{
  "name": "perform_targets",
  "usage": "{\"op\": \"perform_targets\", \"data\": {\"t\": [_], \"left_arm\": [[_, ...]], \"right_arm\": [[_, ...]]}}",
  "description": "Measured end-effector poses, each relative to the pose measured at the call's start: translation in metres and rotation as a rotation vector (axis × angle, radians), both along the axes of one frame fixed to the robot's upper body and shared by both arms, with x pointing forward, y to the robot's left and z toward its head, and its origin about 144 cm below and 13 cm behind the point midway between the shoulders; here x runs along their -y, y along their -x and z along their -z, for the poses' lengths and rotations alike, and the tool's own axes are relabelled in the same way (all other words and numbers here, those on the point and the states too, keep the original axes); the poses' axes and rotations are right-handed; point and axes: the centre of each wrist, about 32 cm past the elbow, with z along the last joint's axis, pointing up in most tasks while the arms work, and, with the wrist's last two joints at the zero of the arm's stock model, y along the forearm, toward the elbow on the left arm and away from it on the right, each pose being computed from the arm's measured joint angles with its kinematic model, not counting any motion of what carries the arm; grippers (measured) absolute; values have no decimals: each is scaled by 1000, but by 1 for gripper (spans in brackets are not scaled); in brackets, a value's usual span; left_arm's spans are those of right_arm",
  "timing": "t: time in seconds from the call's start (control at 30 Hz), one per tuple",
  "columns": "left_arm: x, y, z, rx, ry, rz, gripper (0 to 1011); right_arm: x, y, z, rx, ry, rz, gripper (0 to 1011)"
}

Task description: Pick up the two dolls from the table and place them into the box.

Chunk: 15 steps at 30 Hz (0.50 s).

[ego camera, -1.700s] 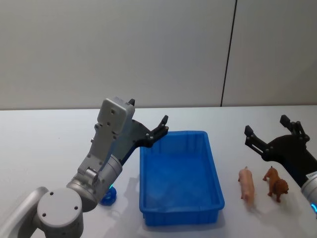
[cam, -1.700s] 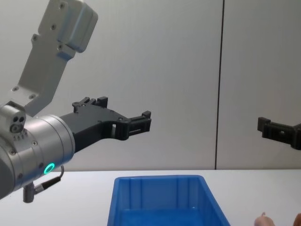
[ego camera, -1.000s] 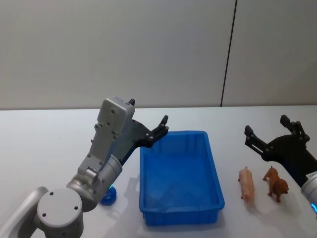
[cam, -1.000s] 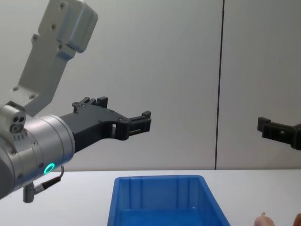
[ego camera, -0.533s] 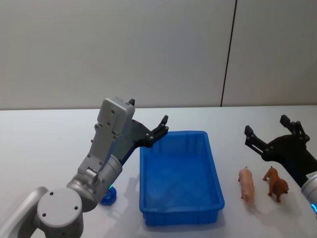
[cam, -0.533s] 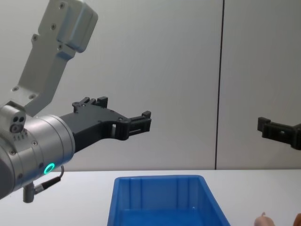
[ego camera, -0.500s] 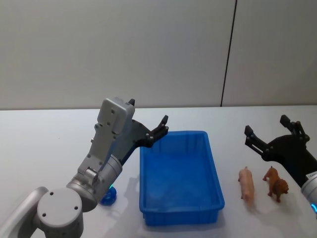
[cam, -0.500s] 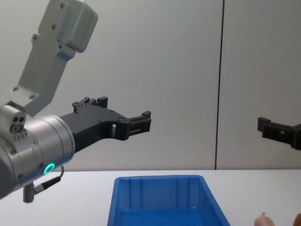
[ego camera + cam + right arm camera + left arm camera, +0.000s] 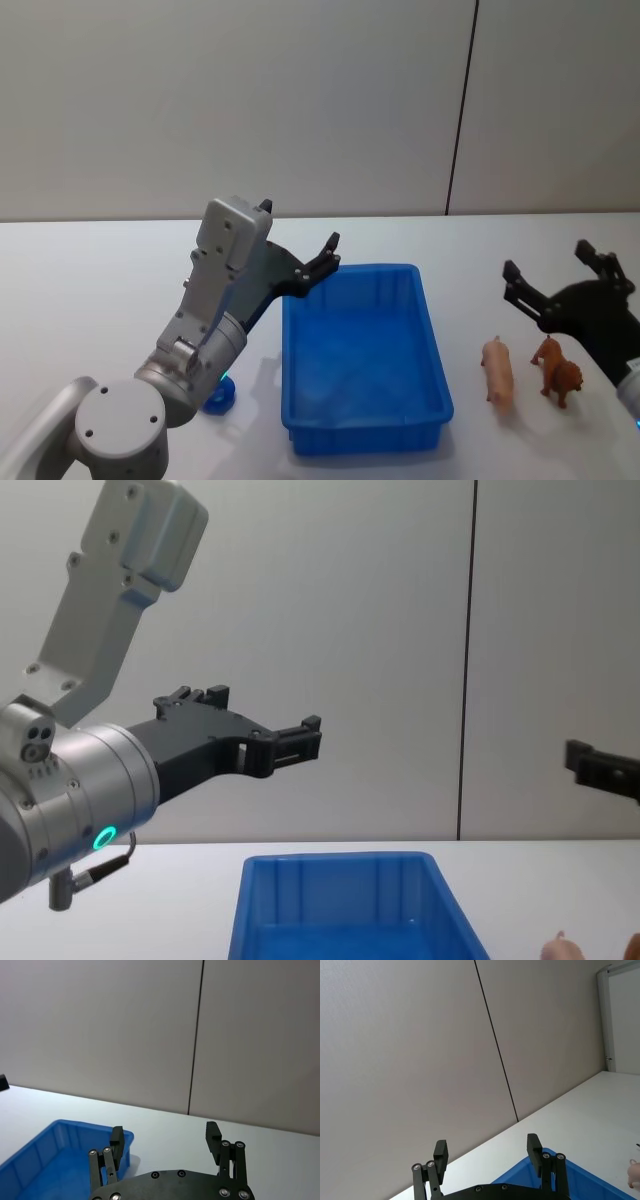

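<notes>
- The white table [image 9: 80,290] fills the lower half of the head view.
- The blue box [image 9: 367,437] sits on the table at the lower middle, with nothing in it.
- The left gripper [image 9: 487,1143] hangs in the air above the box's upper left corner. Its fingers are spread apart and hold nothing.
- The right gripper [image 9: 548,260] is at the right edge of the head view. Its fingers are spread wide too, with nothing between them.
- The pink pig [image 9: 497,369] is on the table just right of the box.
- The brown animal [image 9: 558,368] stands close by on the pig's right, just below the right gripper.
</notes>
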Motion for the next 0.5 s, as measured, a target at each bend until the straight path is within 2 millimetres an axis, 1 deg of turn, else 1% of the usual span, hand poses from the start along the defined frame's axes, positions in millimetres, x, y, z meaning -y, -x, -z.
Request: {"op": "perform_targets", "data": {"t": [0.07,0.1,0.13,0.2,0.3,0.33,0.5], "left_arm": [[0,0,0,0,0,0,1001],[0,0,0,0,0,0,1001],[0,0,0,0,0,0,1001],[0,0,0,0,0,0,1001],[0,0,0,0,0,0,1001],[0,0,0,0,0,0,1001],[0,0,0,0,0,0,1001]], "right_arm": [[2,4,1,-6,2,13,1001],[5,10,3,-15,5,26,1001],[5,10,3,-15,5,26,1001],[11,22,6,-37,13,56,1001],[15,30,8,-57,19,79,1001],[18,36,9,-71,26,91,1001],[24,49,12,-122,44,130,1001]]}}
